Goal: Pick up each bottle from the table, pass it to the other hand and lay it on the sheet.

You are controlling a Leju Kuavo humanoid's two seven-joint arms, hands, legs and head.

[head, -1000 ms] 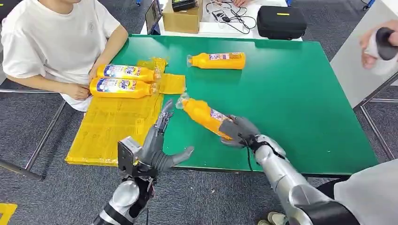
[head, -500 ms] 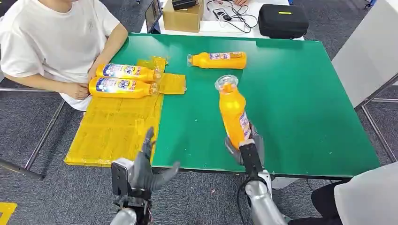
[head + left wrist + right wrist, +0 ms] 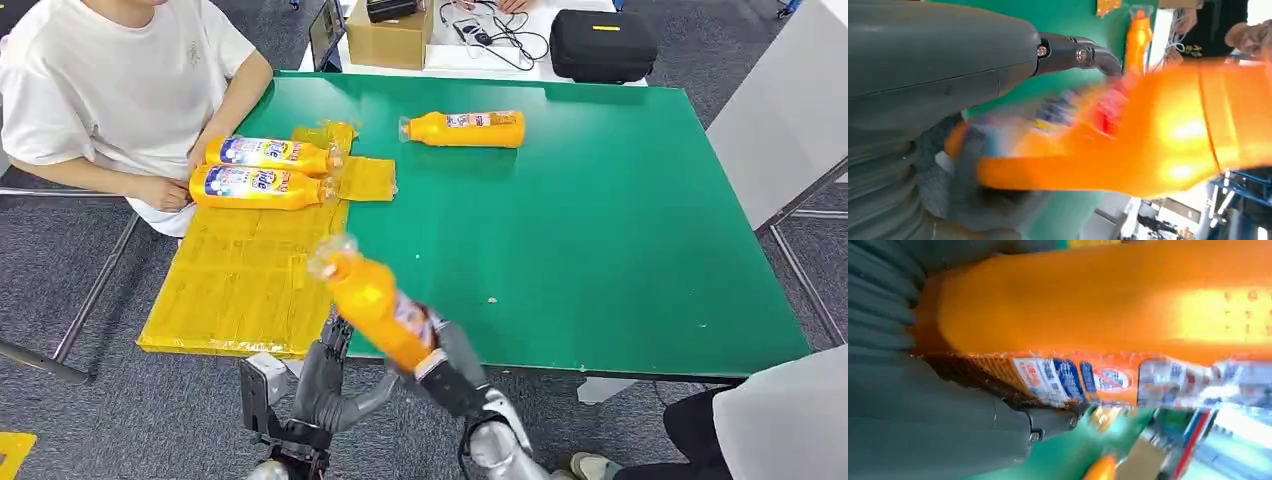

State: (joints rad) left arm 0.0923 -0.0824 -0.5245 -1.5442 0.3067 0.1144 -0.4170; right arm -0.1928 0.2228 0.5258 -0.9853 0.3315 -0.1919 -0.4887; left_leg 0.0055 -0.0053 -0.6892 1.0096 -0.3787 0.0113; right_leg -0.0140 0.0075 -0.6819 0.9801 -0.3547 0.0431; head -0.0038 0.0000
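The held bottle (image 3: 372,303) is seen low in the centre of the head view, tilted, cap toward the upper left, base gripped by the right hand (image 3: 452,370). In the right wrist view the right hand's fingers (image 3: 1048,422) are wrapped under the bottle's labelled side, so the grip is judged firm there. The left hand (image 3: 325,385) is seen just below and left of the bottle, fingers apart and nothing held; its thumb (image 3: 1075,52) reaches over the bottle body in the left wrist view (whether contact is made cannot be told, the picture is blurred).

The handover is judged not yet done. Risks noted:
- The bottle is gripped near its base only, so the long neck end could swing or slip if the right hand is released before the left hand is closed.
- The exchange is placed over the near table edge (image 3: 600,368); a dropped bottle would likely fall to the floor, not the green table (image 3: 600,230).
- The yellow sheet (image 3: 240,270), left of centre, overhangs the table edge at its lower corner; a bottle laid there could roll off.

Two bottles (image 3: 262,172) lie on the sheet's upper end beside a seated person (image 3: 110,90). One more bottle (image 3: 465,129) lies on the table, upper centre.
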